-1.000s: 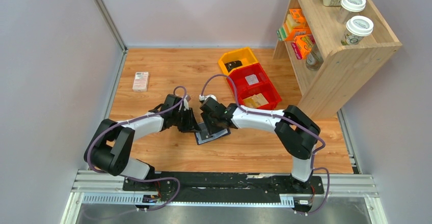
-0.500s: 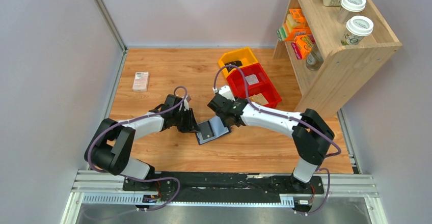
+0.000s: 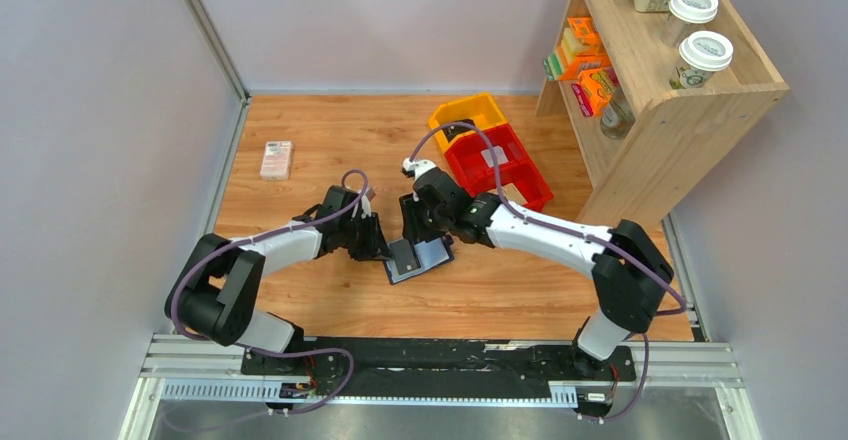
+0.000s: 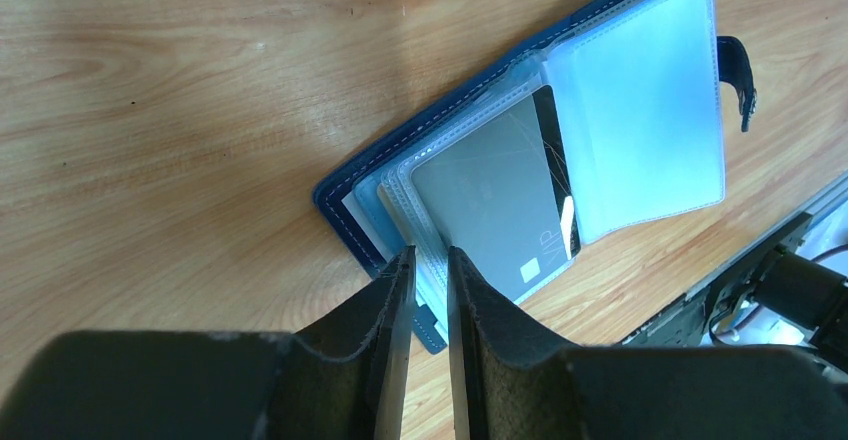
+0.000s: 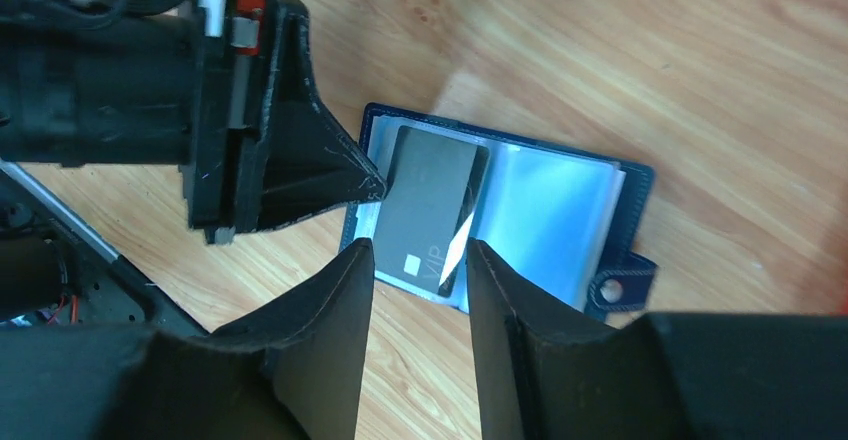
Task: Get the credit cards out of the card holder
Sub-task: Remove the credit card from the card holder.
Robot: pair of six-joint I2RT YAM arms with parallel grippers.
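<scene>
The card holder (image 3: pixel 425 260) is seen lying open on the wooden table (image 3: pixel 300 140), in the middle of the top view. One grey card (image 4: pixel 490 210) is tucked into the half at the left of that view, with "VIP" printed near one corner.

The left gripper (image 4: pixel 428 258) is almost closed, with only a thin gap between its fingers. Its tips are set on the left edge of the holder. It cannot be told if a clear page is pinched there. The right gripper (image 5: pixel 418 260) is held partly open just above the card, and nothing is held in it.

The step in hand is judged to be pulling the card out. To do this well, the holder should be pinned flat by the left gripper so that it is not dragged along. Only the free edge of the card should be pinched, not the clear page. Then the card should be slid slowly along its pocket.

One card holder, one card and two grippers are counted. More cards may be hidden under the other clear pages.
</scene>
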